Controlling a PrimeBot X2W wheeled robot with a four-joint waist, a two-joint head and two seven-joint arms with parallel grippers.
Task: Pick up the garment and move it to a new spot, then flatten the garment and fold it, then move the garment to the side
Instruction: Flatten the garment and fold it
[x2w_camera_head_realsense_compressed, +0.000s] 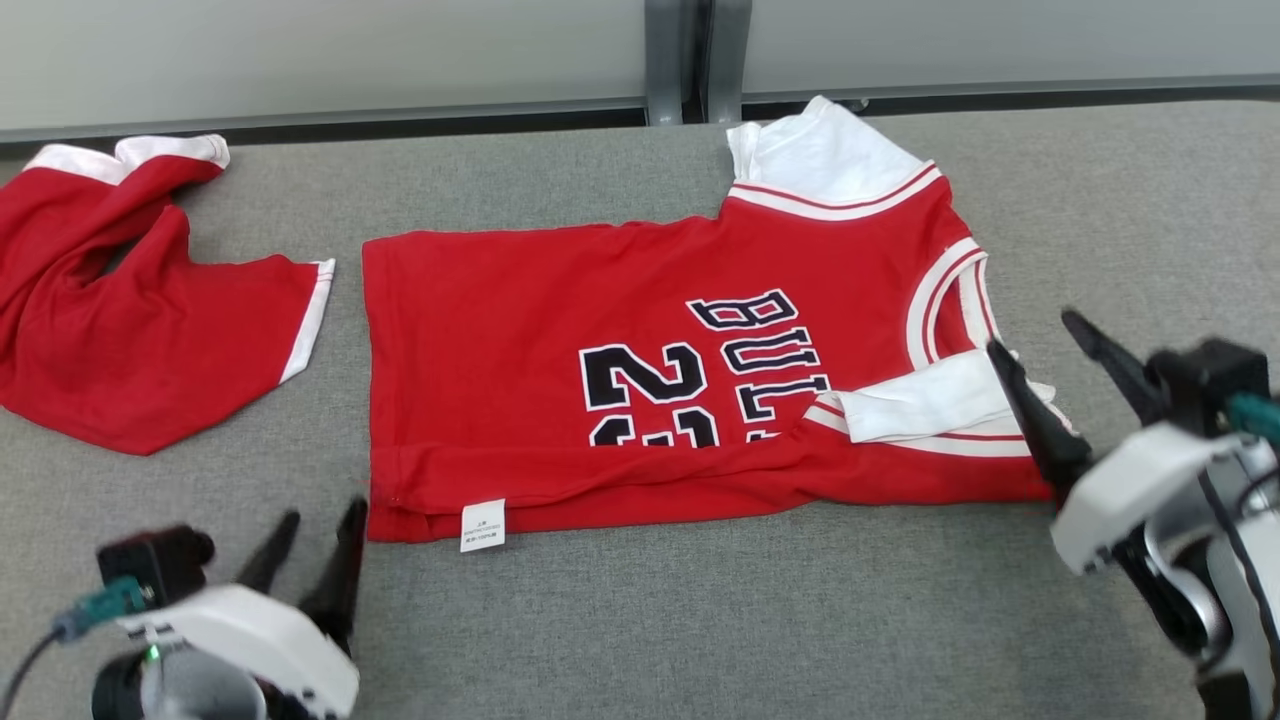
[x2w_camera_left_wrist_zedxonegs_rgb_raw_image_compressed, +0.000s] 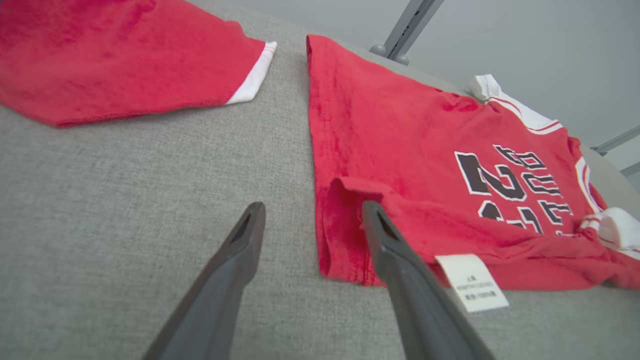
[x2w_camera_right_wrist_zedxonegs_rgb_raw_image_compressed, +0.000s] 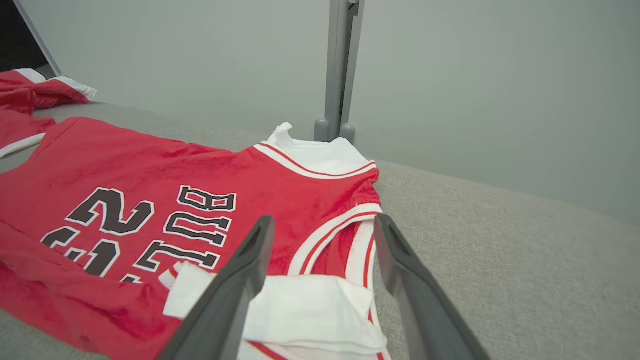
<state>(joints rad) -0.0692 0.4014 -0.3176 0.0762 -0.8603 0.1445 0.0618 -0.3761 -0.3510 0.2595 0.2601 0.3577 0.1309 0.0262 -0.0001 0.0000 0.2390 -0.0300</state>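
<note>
White label (x2w_camera_left_wrist_zedxonegs_rgb_raw_image_compressed: 472, 282) beside left pincer (x2w_camera_left_wrist_zedxonegs_rgb_raw_image_compressed: 313, 206)

The garment (x2w_camera_head_realsense_compressed: 560, 330) is a red jersey with white trim and black lettering, and it lies flat and sideways on the grey bench (x2w_camera_head_realsense_compressed: 700, 620) before me, hem toward my left and neck opening toward my right. Its near long edge is folded up over the front, hiding the lower part of the number and letters, and a white care label (x2w_camera_head_realsense_compressed: 482, 525) sticks out at the near left corner. One white sleeve (x2w_camera_head_realsense_compressed: 820, 150) spreads out at the far edge, while the other white sleeve (x2w_camera_head_realsense_compressed: 930, 405) is folded in onto the red front.
</note>
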